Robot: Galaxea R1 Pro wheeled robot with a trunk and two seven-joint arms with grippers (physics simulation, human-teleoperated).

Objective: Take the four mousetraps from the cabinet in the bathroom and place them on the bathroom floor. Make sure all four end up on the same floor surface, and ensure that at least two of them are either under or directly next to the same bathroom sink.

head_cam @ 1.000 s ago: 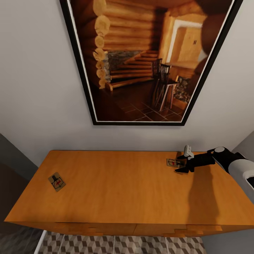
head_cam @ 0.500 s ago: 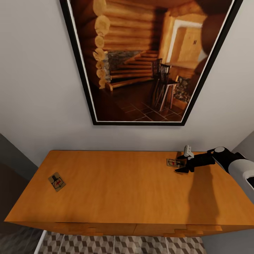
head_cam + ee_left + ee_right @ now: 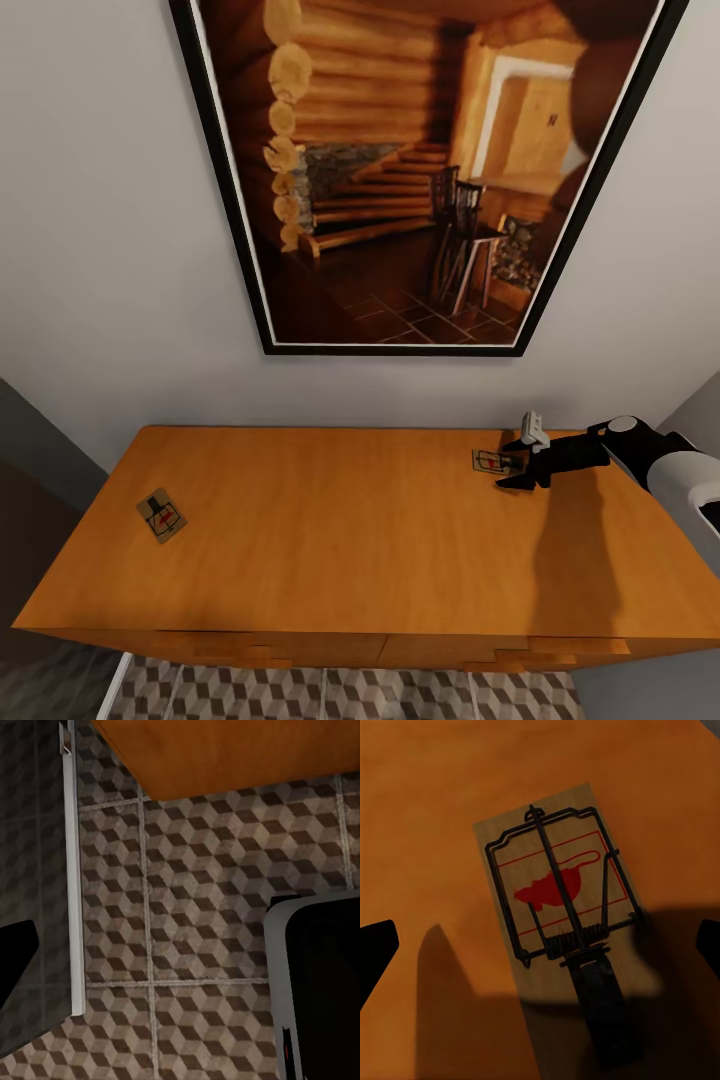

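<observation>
The right gripper (image 3: 518, 463) hangs spread wide over a mousetrap (image 3: 492, 461) at the cabinet (image 3: 340, 540) top's two o'clock corner. It should descend squarely, pinching the board's long edges, clear of the spring bar.

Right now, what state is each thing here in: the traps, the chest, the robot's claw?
Right mousetrap: flat on the cabinet top, not gripped.
Left mousetrap: flat near the cabinet's left end, untouched.
Cabinet: drawers look shut.
Right gripper: open, fingertips either side of the right mousetrap.

Right pincer (image 3: 517, 463) covers edge of mousetrap (image 3: 493, 461); contact unclear.
</observation>
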